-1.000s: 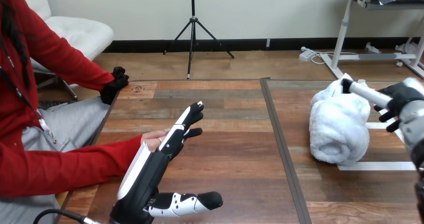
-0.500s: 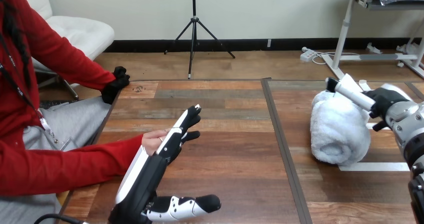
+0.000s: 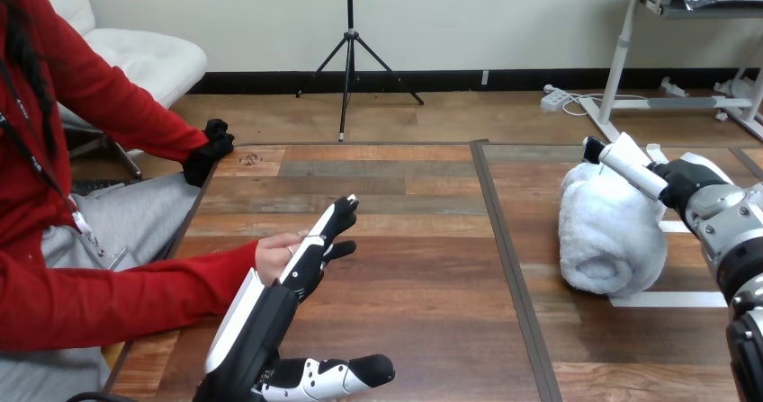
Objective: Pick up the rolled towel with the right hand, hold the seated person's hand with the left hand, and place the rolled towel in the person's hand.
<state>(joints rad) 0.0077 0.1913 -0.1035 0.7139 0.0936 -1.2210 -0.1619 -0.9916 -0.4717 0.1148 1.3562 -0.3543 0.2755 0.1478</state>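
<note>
wooden table: plank top in mixed browns, a dark seam running front to back right of centre.

person's forearm: red sleeve, coming in from the view's left and lying across the table's near left corner, reaching towards the middle.

rolled towel: white, fluffy, a thick roll lying on the table's right half, right of the seam, its rolled end facing the near side. it rests on the table top, well apart from the person's hand.

left arm and left hand: rises from the bottom edge, white shell on its back, turned edge-on and reaching forward beside the end of the red sleeve. fingers straight and held close together, pointing away up the table; thumb stretched out sideways low over the table, well clear of the fingers. nothing is curled round anything.

right hand: at the right edge, on a silver forearm, reaching over the far upper end of the rolled towel and touching it there. whether it grips the towel, i cannot tell.

person's hand: bare, at the end of the red sleeve, just behind the left hand's fingers and against them; mostly hidden by them.

person's other hand: in a black glove, at the table's far left corner.

white tape lines: flat on the table, beside and under the towel's near right side.
</note>
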